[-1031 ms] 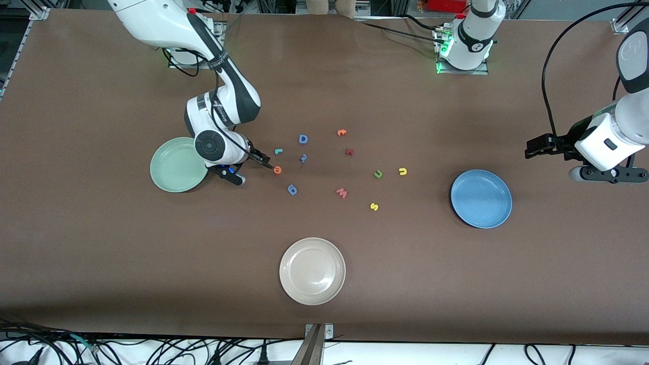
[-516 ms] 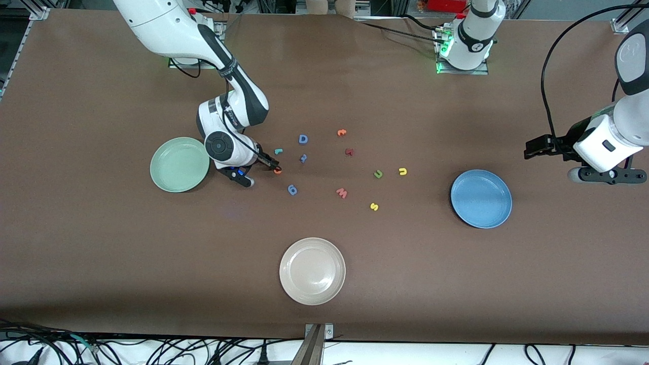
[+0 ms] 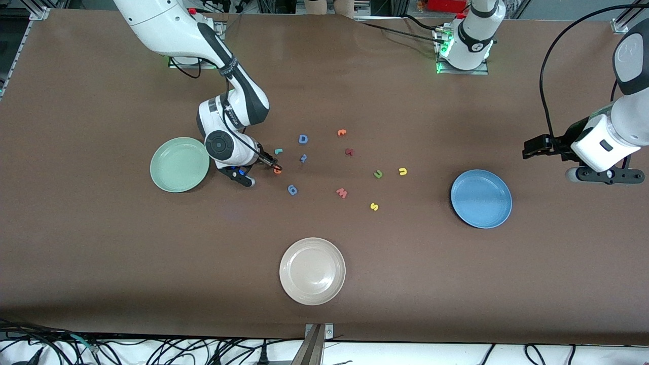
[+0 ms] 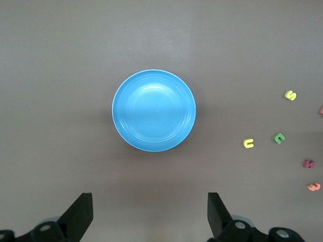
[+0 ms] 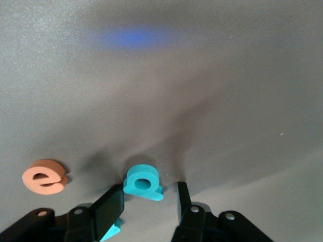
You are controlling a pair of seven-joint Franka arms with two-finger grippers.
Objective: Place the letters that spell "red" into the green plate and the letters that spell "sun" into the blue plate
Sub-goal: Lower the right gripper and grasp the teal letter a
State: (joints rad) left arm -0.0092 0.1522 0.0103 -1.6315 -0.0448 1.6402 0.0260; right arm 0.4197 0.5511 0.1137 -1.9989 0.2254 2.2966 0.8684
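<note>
My right gripper [image 3: 274,166] is low over the table beside the green plate [image 3: 178,165], its tips at the orange e [image 3: 278,171]. The teal r [image 3: 278,151] lies just farther off and the d [image 3: 292,190] nearer. In the right wrist view the jaws [image 5: 150,196] stand partly apart with nothing between them. A teal letter with a round hole [image 5: 143,182] lies just ahead of them, and the e [image 5: 44,176] lies off to one side. The green n [image 3: 378,174], yellow u [image 3: 403,171] and yellow s [image 3: 374,206] lie toward the blue plate [image 3: 480,198]. My left gripper [image 3: 531,148] waits open, in the air.
A dark blue D [image 3: 303,139], a small blue letter [image 3: 303,158], an orange letter [image 3: 341,133], a dark red letter [image 3: 349,151] and a pink w [image 3: 341,192] lie among the task letters. An off-white plate [image 3: 312,271] sits nearer the front camera.
The right arm slid a little toward the letters, its tips now over the e's edge, and its jaws have narrowed. The left arm has barely moved.
</note>
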